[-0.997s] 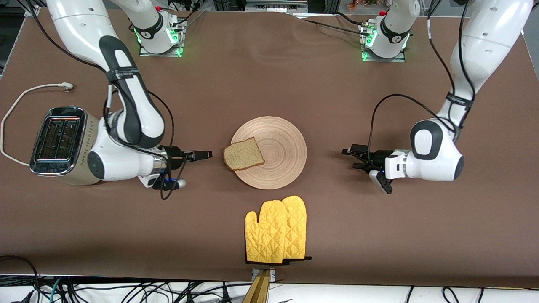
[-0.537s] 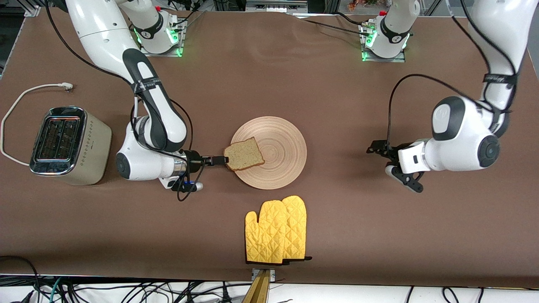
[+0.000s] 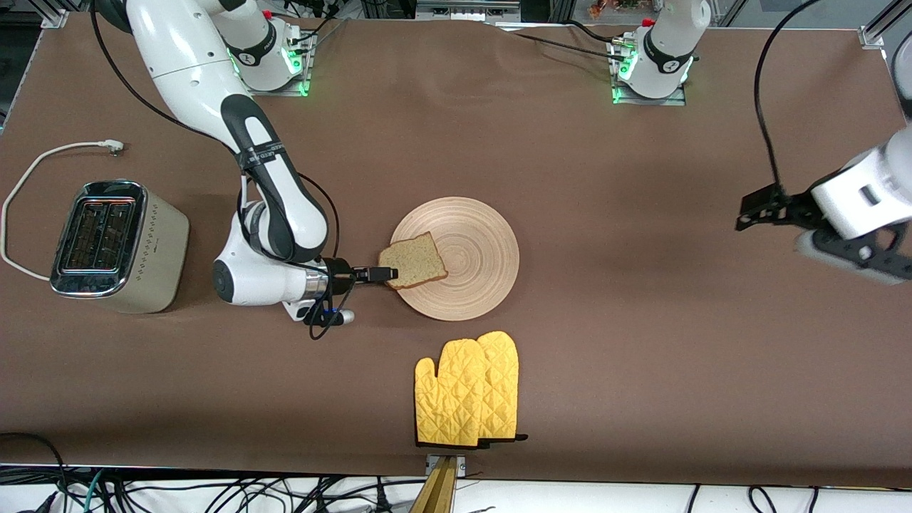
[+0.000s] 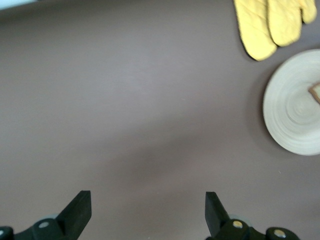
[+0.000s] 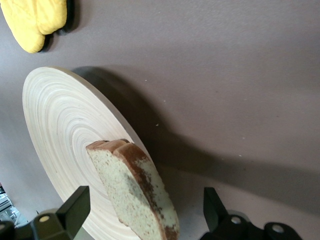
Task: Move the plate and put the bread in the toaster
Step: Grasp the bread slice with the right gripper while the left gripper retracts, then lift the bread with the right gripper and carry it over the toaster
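Wooden plate [image 3: 467,249], right gripper [image 3: 385,273] open astride bread [image 3: 413,261] edge, left gripper [image 4: 147,210] open

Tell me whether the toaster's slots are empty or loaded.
Empty. Both dark slots of the toaster show no slice; the bread lies on the plate, with the right gripper open at its edge.

Speckled bread [image 3: 413,260] on wooden plate's [image 3: 470,242] edge — cream toaster [image 3: 117,246] well apart
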`<move>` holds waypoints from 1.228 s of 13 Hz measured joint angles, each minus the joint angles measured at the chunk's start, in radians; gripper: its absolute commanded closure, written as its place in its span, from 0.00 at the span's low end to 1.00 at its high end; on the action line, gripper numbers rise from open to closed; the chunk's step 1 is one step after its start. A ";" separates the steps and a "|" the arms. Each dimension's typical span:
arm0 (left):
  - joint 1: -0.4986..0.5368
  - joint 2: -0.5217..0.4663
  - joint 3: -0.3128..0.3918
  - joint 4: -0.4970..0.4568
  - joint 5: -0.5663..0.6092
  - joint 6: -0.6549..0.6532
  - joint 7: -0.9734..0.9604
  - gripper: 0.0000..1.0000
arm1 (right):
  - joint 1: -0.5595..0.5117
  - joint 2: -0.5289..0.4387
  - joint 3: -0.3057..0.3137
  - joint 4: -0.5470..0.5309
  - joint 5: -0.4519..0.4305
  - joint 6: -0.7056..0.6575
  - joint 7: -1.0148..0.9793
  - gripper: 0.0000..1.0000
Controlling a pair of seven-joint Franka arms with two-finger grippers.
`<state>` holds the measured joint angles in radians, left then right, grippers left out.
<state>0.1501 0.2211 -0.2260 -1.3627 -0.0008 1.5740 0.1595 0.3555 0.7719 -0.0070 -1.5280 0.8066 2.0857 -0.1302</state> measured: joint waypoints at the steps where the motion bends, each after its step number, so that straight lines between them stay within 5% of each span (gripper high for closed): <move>1: -0.050 -0.057 0.078 -0.052 0.002 0.058 -0.030 0.00 | 0.007 0.001 0.001 0.000 0.006 0.005 0.000 0.21; 4: -0.091 -0.198 0.162 -0.272 0.003 0.193 -0.057 0.00 | 0.015 0.002 0.003 0.000 0.020 0.009 0.000 0.83; 6: -0.121 -0.232 0.198 -0.329 0.003 0.193 -0.071 0.00 | 0.015 0.003 0.004 0.000 0.021 0.009 0.000 1.00; 16: -0.164 -0.235 0.253 -0.337 0.003 0.171 -0.077 0.00 | 0.035 -0.008 0.009 0.044 0.001 0.005 -0.009 1.00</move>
<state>-0.0135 -0.0141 0.0274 -1.6999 0.0020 1.7454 0.0821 0.3901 0.7637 0.0017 -1.4845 0.8074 2.0911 -0.1389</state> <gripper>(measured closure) 0.000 0.952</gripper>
